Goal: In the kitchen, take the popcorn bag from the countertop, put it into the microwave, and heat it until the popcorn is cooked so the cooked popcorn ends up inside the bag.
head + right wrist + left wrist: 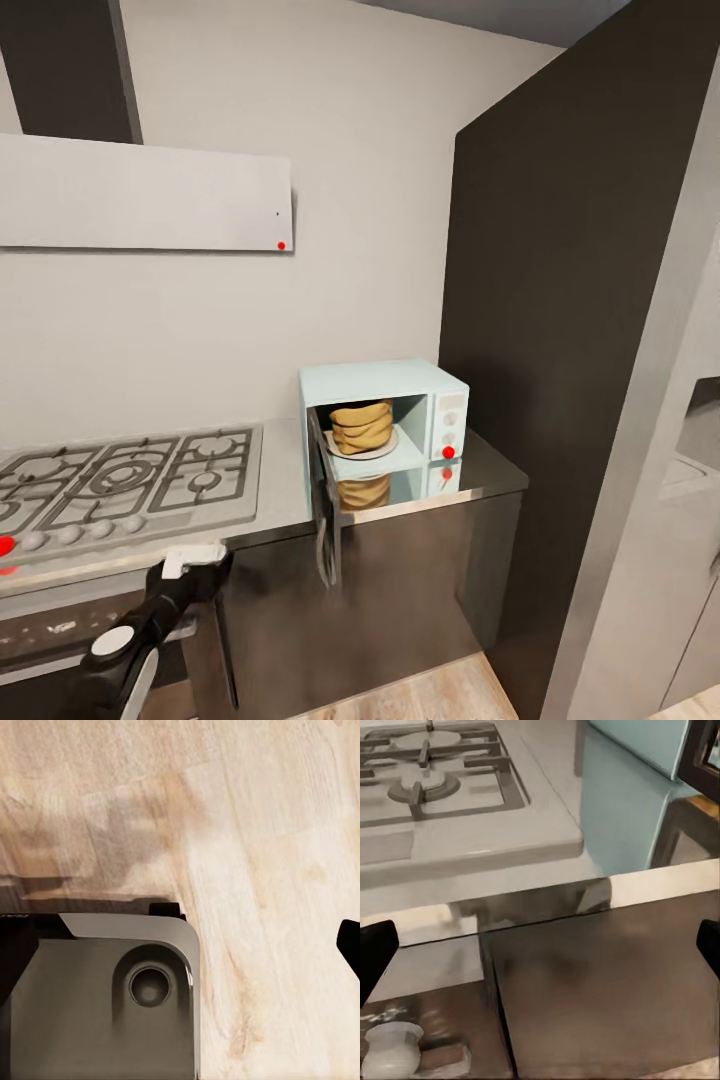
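Observation:
The pale blue microwave (385, 400) stands on the grey countertop (480, 470) against the wall, its dark door (322, 490) swung open toward me. Inside, the tan popcorn bag (361, 426) sits upright on the white turntable. My left gripper (196, 563) hangs low in front of the cabinet fronts, left of the door and well below the bag. In the left wrist view it (540, 952) is open and empty, facing the countertop edge with the microwave's side (622, 802) beyond. My right gripper (180, 952) is open over the wooden floor. No popcorn kernels are visible.
A steel gas hob (120, 480) lies left of the microwave, with the built-in oven (60, 630) and its white knob (390, 1050) below. A tall dark cabinet (560, 330) rises right of the microwave. The white hood (140, 195) hangs above the hob. My grey base (97, 997) stands on the wooden floor (262, 832).

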Controlling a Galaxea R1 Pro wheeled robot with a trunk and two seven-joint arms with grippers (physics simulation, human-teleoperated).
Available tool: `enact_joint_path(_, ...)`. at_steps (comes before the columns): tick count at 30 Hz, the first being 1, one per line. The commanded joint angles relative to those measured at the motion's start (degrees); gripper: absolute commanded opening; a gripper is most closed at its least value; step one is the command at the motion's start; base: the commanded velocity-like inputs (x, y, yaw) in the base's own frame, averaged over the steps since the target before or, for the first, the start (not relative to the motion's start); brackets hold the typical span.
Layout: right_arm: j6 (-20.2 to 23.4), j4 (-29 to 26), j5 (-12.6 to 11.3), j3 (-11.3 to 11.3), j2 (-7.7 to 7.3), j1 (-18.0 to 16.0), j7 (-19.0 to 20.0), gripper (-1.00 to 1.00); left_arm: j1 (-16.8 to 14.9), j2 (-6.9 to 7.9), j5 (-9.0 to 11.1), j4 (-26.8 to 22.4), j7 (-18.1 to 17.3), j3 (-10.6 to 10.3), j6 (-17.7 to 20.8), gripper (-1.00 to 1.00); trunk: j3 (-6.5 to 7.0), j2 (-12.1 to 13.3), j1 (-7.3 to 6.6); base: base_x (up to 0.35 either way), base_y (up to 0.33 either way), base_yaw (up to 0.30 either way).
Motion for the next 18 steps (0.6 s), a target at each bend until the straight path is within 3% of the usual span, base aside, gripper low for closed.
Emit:
enact_joint_path(1, -0.39, 0.24, -0.39, 0.4, 0.02, -0.1, -0.01, 1.0, -0.37, -0.04, 0.01, 0.1, -0.5, 0.03, 0.64, 1.0, -0.09, -0.07, 0.01, 0.0, 0.0, 0.0)
enact_joint_path(7, -0.4, 0.24, -0.38, 0.4, 0.02, -0.1, 0.0, 1.0, -0.62, -0.32, -0.02, 0.92, -0.71, -0.08, 0.23, 1.0, -0.09, -0.07, 0.01, 0.01, 0.003, 0.0)
enact_joint_path(18, -0.39, 0.24, -0.35, 0.4, 0.02, -0.1, 0.0, 1.0, -0.64, -0.34, -0.03, 0.7, -0.78, -0.09, 0.37, 1.0, -0.09, -0.07, 0.01, 0.253, -0.126, 0.0)
